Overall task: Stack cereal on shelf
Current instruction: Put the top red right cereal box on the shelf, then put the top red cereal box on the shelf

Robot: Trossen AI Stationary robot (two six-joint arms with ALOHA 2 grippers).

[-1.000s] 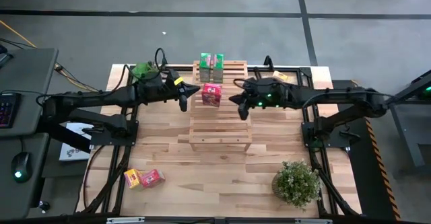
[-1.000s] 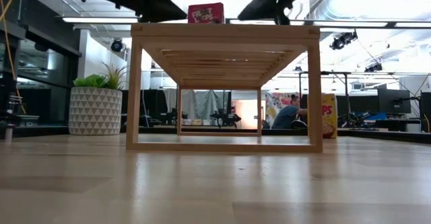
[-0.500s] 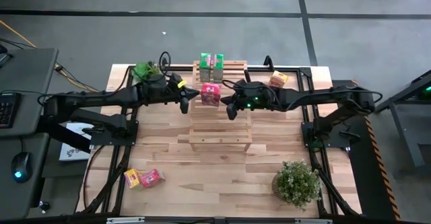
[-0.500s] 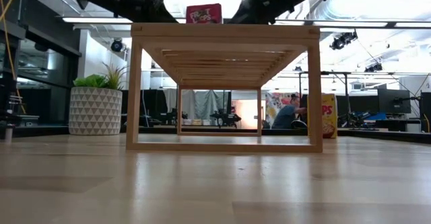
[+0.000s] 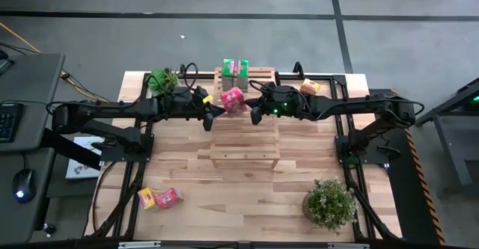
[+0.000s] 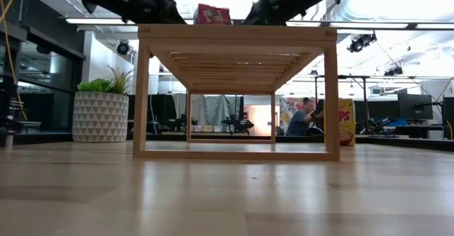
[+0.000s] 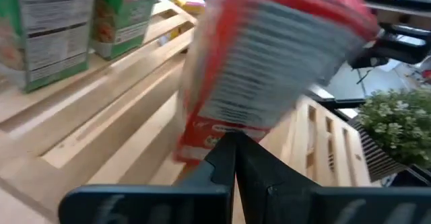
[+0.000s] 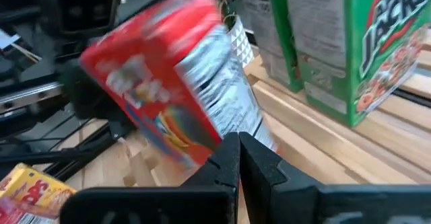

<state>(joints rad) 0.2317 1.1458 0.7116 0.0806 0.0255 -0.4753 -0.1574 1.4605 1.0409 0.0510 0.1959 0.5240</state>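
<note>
Fingers of both the left gripper [image 5: 209, 119] and right gripper [image 5: 255, 116] are pressed together, flanking a tilted pink-red box [image 5: 233, 99] on the shelf [image 5: 245, 148]. Two green boxes [image 5: 234, 74] stand at its far end. Three more boxes remain on the bench [image 5: 247, 193].

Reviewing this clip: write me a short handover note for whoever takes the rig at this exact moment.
Left claw: shut, empty, at the left side of the red box.
Right claw: shut, empty, at the box's right side.
Red box: on the shelf, tilted between both claws, blurred in both wrist views.
Done: two green boxes upright on the shelf's back tier.
Left: settle the red box; one yellow box back right on the table; a yellow and red pair front left.
</note>
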